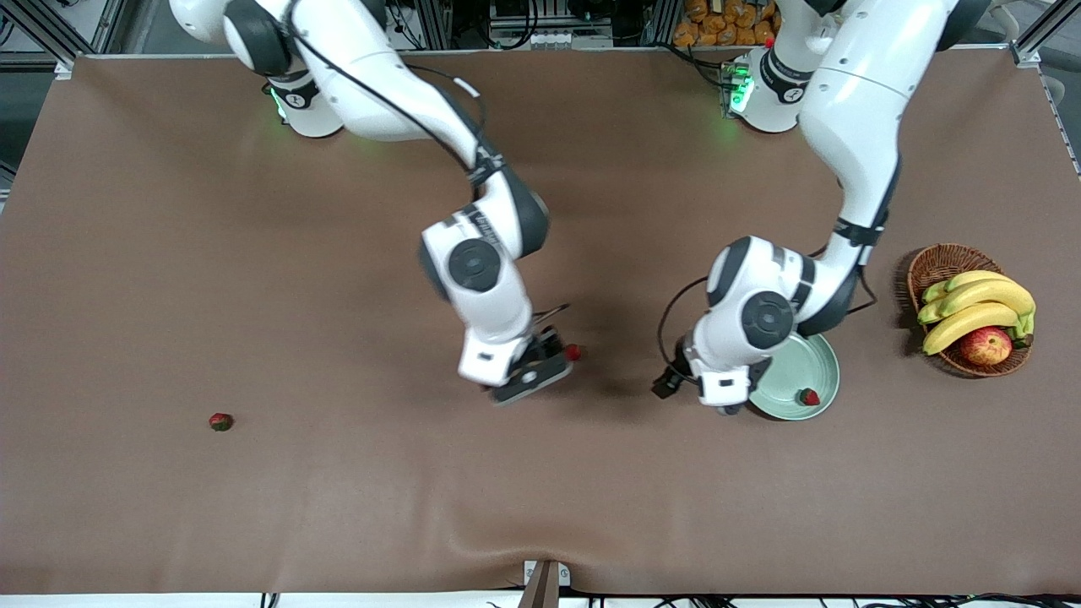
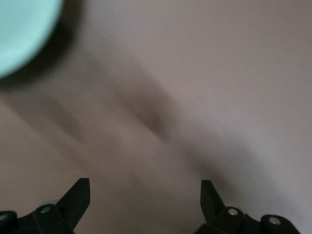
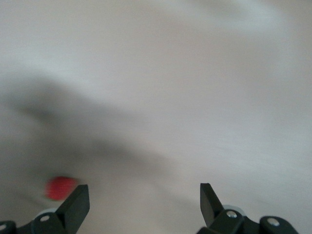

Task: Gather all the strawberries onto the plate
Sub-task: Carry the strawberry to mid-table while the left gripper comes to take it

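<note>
One strawberry (image 1: 810,397) lies in the pale green plate (image 1: 815,359), near its rim on the front camera's side. My left gripper (image 1: 730,408) hangs open and empty over the table right beside the plate (image 2: 22,29); in the left wrist view the gripper (image 2: 145,195) has only brown cloth between its fingers. My right gripper (image 1: 540,371) is over the middle of the table, open (image 3: 144,195), with nothing between its fingers. A second strawberry (image 1: 573,352) shows just beside it, outside one finger (image 3: 61,187). A third strawberry (image 1: 220,421) lies alone toward the right arm's end.
A wicker basket (image 1: 937,262) with bananas (image 1: 975,308) and an apple (image 1: 985,345) stands at the left arm's end, beside the plate. The brown cloth (image 1: 338,507) covers the whole table.
</note>
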`<state>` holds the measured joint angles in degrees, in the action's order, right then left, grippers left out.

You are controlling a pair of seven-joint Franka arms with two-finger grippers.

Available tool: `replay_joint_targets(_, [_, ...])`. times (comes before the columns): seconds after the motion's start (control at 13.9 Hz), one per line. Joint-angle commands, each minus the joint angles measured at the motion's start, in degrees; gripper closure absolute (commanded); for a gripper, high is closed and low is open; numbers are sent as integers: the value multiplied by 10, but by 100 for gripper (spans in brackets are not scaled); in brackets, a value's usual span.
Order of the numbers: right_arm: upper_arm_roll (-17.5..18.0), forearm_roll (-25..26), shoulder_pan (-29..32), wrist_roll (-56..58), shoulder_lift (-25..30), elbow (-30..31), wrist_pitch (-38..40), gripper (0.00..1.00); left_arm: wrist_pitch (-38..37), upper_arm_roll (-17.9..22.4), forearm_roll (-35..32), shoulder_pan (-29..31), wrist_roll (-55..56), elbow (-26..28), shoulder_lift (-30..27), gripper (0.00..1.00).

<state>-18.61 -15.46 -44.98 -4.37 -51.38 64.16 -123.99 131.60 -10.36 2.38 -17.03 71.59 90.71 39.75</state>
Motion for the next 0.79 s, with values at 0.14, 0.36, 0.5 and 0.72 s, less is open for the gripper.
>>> replay_joint_targets(0.14, [-107,-3,15,-4,13,16,75,0,30,13,-6,-87,7,-73,50,0])
replay_joint_targets(0.36, [-135,-4,64,-2,15,33,78,0,56,29,-6,-127,1,-76,66,0])
replay_joint_targets(0.5, [-135,-4,117,-1,14,43,75,0,62,31,-32,-146,-2,-78,76,0])
replay_joint_targets(0.72, [-130,-5,189,2,10,44,72,0,69,29,-71,-150,-5,-84,95,16])
